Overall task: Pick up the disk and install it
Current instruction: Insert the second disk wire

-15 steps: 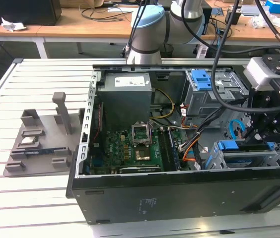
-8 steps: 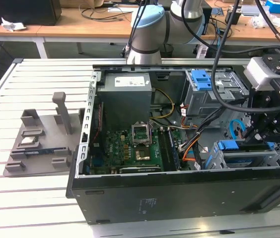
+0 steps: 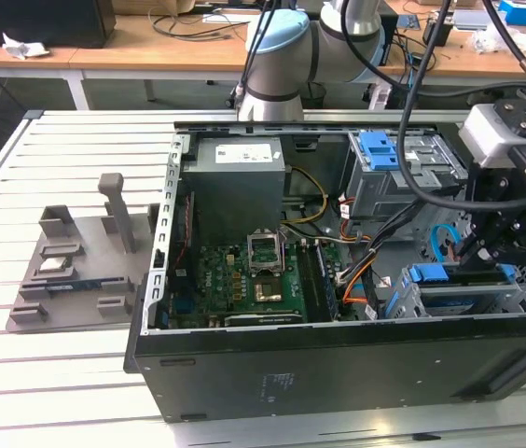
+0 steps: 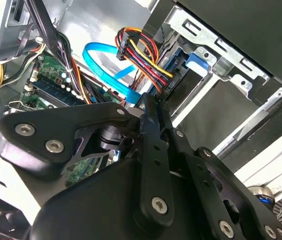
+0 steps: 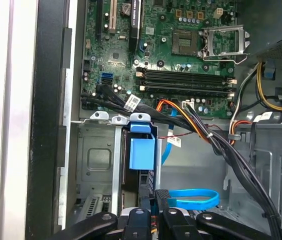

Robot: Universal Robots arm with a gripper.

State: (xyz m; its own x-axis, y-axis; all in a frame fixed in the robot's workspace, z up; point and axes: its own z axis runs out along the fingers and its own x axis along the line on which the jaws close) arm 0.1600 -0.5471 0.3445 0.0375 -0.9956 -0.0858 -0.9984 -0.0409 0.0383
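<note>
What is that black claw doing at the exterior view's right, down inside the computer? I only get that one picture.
Observer: In the first wrist view the gripper is right at a grey metal cage, and the disk, seen by its blue carrier, sits in a slot of that cage.
Operator: Is anything close to the tip?
Observer: In the second wrist view a red, yellow and black wire bundle ends in a plug just beyond the tip.
Operator: And the blue ribbon I can just make out?
Observer: It is a flat blue cable that loops beside that wire bundle.
</note>
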